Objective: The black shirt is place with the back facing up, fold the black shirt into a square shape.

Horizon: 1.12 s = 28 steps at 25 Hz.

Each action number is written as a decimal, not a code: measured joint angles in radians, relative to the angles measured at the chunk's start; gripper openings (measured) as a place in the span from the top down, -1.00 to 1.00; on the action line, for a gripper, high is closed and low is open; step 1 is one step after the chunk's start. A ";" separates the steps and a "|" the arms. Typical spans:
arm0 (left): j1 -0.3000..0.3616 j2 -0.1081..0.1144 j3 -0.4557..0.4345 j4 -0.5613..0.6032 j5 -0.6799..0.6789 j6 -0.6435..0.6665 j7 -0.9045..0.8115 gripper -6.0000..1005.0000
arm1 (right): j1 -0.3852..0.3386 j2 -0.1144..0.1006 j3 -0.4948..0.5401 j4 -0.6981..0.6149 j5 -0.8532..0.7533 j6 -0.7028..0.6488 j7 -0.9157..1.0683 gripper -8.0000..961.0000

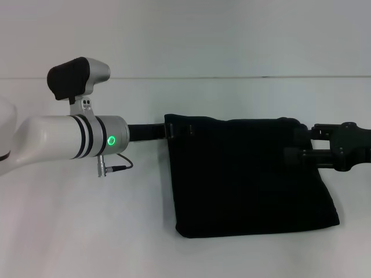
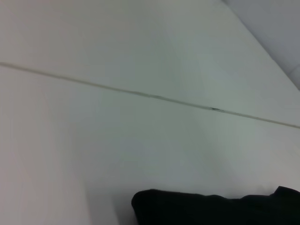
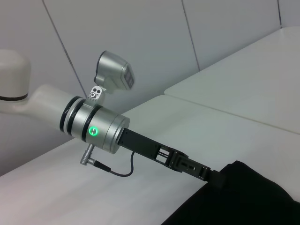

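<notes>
So the black shirt (image 1: 249,174) is sitting on the white tabletop (image 1: 87,231), folded down into a roughly rectangular block, right of center in the head view. Its top edge lies flat between the 2 arms, while the lower part sags a bit wider toward the bottom right corner.

The left end effector (image 1: 169,131) comes in from the left and is open at the shirt's upper left corner; in the right wrist view you can see the left end effector (image 3: 216,180) with its black tip running right into the fabric edge. The left arm's silver wrist (image 1: 107,142) has a green ring light glowing on it, plus a small cable plugged in underneath.

The right end effector (image 1: 301,142) reaches in from the right and is open above the upper right corner of the shirt.

No readable brand, label or print anywhere on the shirt or the arms. The left wrist view just shows tabletop with a seam line and a sliver of black fabric (image 2: 211,208) at the edge.
</notes>
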 joint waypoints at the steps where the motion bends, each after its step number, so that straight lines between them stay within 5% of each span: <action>1: 0.001 0.000 0.000 0.002 -0.001 0.001 0.007 -0.76 | 0.000 0.000 0.000 0.000 0.000 0.001 0.000 -0.55; 4: 0.006 -0.005 0.000 0.007 -0.004 0.000 0.039 -0.41 | 0.000 -0.001 0.000 0.000 0.000 0.001 0.000 -0.55; 14: 0.008 -0.013 0.000 0.004 0.002 -0.023 0.058 0.05 | 0.002 0.000 0.006 0.000 0.001 0.002 0.000 -0.55; 25: 0.004 -0.007 0.000 0.004 -0.002 -0.031 0.070 0.96 | 0.003 0.000 0.008 0.000 0.004 0.005 -0.004 -0.55; 28: 0.001 -0.006 0.000 0.004 -0.002 -0.028 0.070 0.97 | 0.003 0.000 0.009 0.000 0.006 0.009 -0.009 -0.55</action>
